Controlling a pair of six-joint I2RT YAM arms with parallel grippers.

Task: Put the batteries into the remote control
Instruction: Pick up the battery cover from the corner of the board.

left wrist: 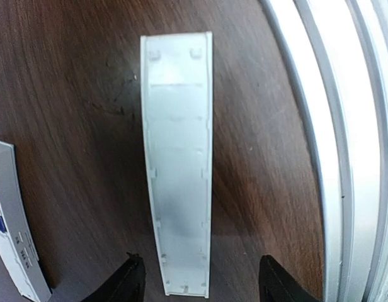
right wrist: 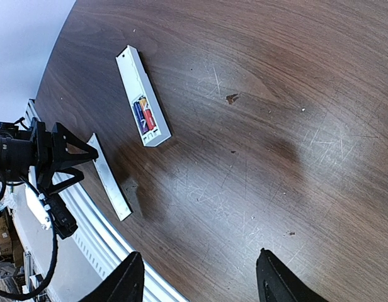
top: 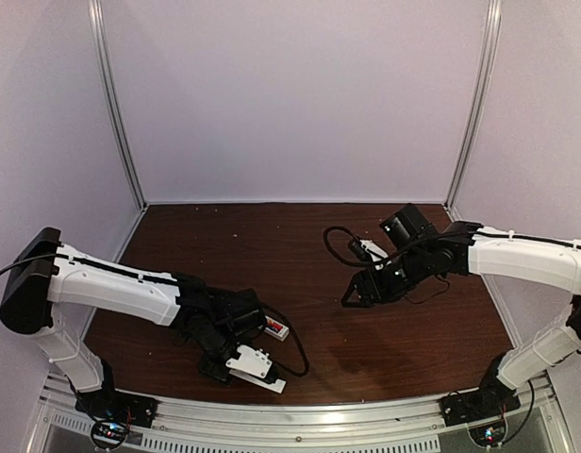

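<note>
We see both batteries (right wrist: 144,116) seated in remote control (right wrist: 134,78); left gripper (left wrist: 199,277) jaws apart astride cover strip (left wrist: 178,157), right gripper (right wrist: 197,274) jaws apart, empty.

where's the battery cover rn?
In the left wrist view the cover strip lies flat on the table beside the near-edge rail, under the open left pincer. The remote, batteries in its slot, lies on its other side.
</note>
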